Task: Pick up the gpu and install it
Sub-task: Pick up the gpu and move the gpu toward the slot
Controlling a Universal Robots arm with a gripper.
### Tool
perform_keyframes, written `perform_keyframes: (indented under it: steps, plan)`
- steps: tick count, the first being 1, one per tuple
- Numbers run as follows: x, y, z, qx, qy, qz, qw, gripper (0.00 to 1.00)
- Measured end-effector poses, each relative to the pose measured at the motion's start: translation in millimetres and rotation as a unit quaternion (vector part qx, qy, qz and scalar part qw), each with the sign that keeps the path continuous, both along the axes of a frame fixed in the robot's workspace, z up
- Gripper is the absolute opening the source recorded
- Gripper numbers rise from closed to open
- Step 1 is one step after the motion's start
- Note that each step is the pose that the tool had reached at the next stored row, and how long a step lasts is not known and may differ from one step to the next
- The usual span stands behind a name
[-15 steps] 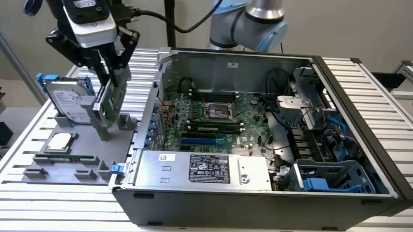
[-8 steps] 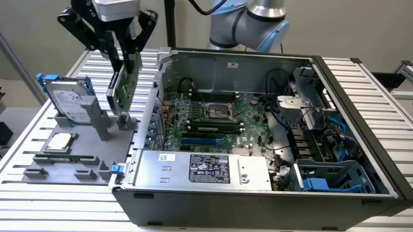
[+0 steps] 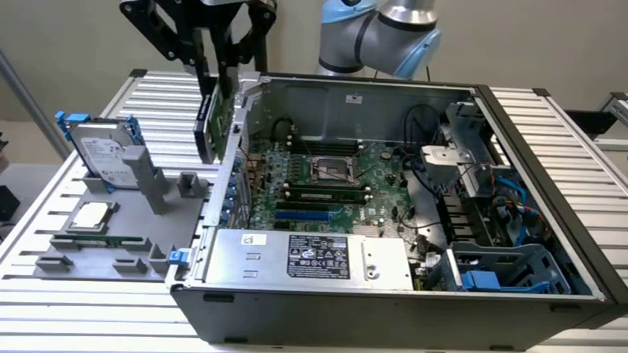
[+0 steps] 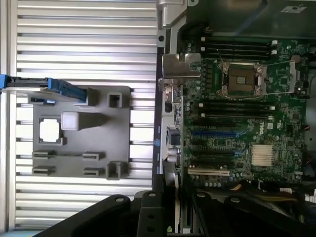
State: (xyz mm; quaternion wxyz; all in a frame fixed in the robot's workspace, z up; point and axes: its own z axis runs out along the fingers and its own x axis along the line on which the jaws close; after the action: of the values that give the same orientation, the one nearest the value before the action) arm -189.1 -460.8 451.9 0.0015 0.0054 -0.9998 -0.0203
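End effector (image 3: 218, 82) points straight down, clamped on the upright gpu (image 3: 208, 121) over the computer case (image 3: 393, 312) rim.

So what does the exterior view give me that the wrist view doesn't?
Exterior view: the black claw shut on the thin flat green-and-black gpu, holding it upright at the open case's wall on that view's left. It also gives the silver power supply box and the blue plastic drive cage.
Wrist view: the gpu's silver metal bracket and the white expansion slot.
Both: the green motherboard with its square CPU socket, and the grey holder tray carrying the small square silver chip.
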Motion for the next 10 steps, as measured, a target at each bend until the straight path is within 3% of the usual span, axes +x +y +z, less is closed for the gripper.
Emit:
perform_keyframes:
  steps: [10]
  plan:
    - [45.2,0.0,-0.2,-0.0001,0.0016,0.000,1.0000,0.00]
